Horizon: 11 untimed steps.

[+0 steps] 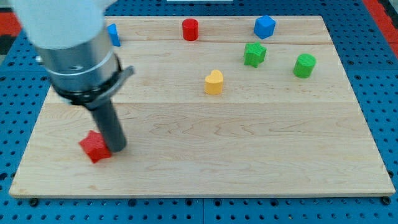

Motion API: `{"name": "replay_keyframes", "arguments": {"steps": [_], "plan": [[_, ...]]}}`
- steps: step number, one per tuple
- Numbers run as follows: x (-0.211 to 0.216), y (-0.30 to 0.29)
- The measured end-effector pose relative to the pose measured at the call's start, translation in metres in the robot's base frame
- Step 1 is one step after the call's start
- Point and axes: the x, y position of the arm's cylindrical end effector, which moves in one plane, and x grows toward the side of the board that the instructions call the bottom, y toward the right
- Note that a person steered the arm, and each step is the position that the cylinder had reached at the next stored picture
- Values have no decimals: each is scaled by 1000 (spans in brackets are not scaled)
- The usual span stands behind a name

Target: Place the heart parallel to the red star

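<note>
Low on the wooden board (249, 155), my tip (118, 148) touches the red star (94, 147); no fingers fitted.

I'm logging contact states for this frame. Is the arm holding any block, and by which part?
Nothing is held. My tip only stands against the right side of the red star; the yellow heart lies apart, untouched.

Light is bright and even over the pale desk (249, 149); shadows are faint, only a soft dark smudge beside my tip (118, 148) and small ones under the blocks; the arm's white upper housing (59, 18) looks washed out and blurred; the picture is soft and low in detail throughout.
</note>
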Motion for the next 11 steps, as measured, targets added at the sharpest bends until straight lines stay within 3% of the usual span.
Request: {"name": "replay_keyframes", "arguments": {"steps": [1,2,3,5,9,11], "plan": [[-1,-16],[-12,12],[-32,42],[-90,47],[-154,74],[-138,132]]}}
